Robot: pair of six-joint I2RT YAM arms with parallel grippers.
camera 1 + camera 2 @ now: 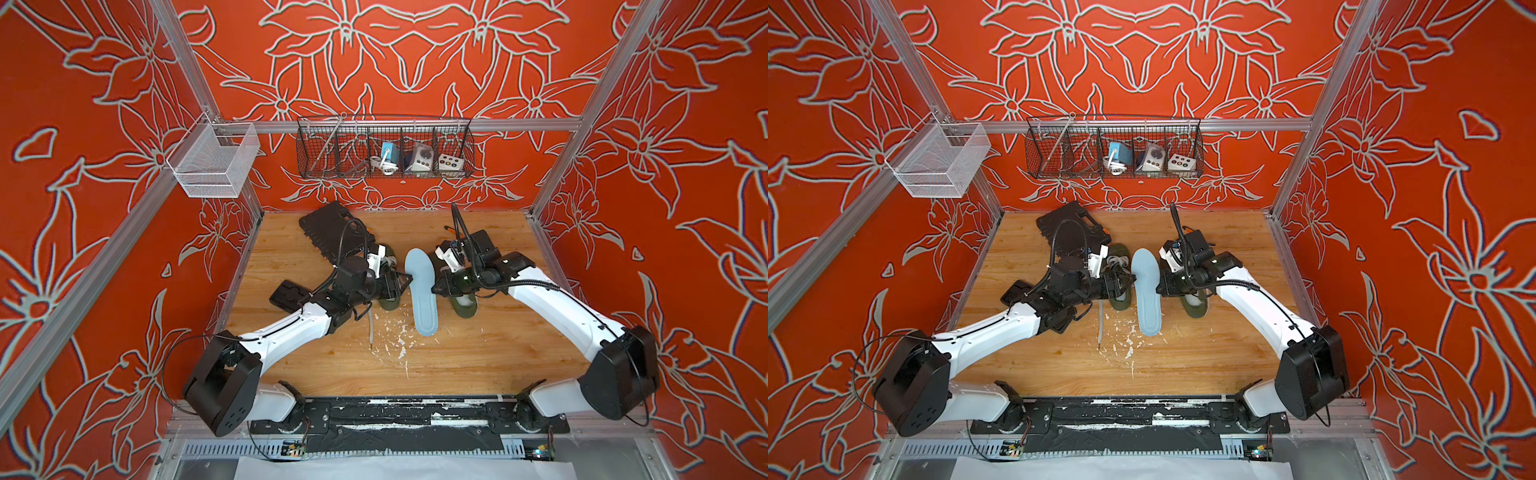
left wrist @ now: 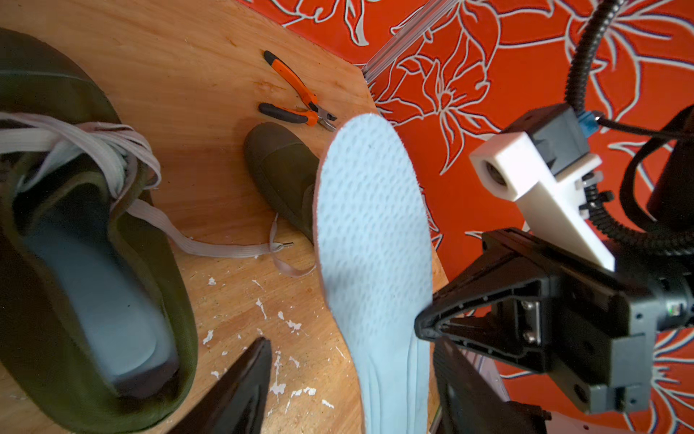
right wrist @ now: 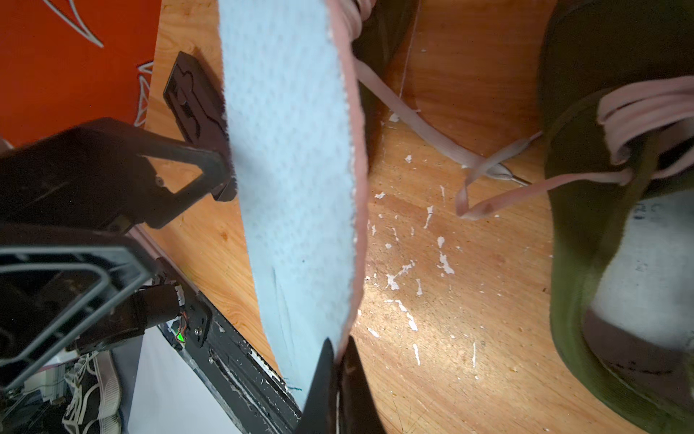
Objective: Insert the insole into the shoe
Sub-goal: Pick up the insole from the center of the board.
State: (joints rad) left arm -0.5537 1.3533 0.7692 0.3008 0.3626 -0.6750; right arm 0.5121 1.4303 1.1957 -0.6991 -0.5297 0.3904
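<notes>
Pinching the insole point(image 3: 296, 169), right gripper point(image 3: 340, 349) clamped; left gripper point(image 2: 351, 344) spread astride it.

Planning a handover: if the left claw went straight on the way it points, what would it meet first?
The insole, pinched on its far edge by the right claw. The open left claw sits right at its near edge; whether they touch is unclear.

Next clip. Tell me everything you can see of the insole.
The insole is pale blue, dimpled fabric on top, with a pinkish edge. It is outside both olive shoes, tilted up between them. The right gripper is shut on one long edge; the open left gripper straddles it, one finger at the opposite edge.
</notes>
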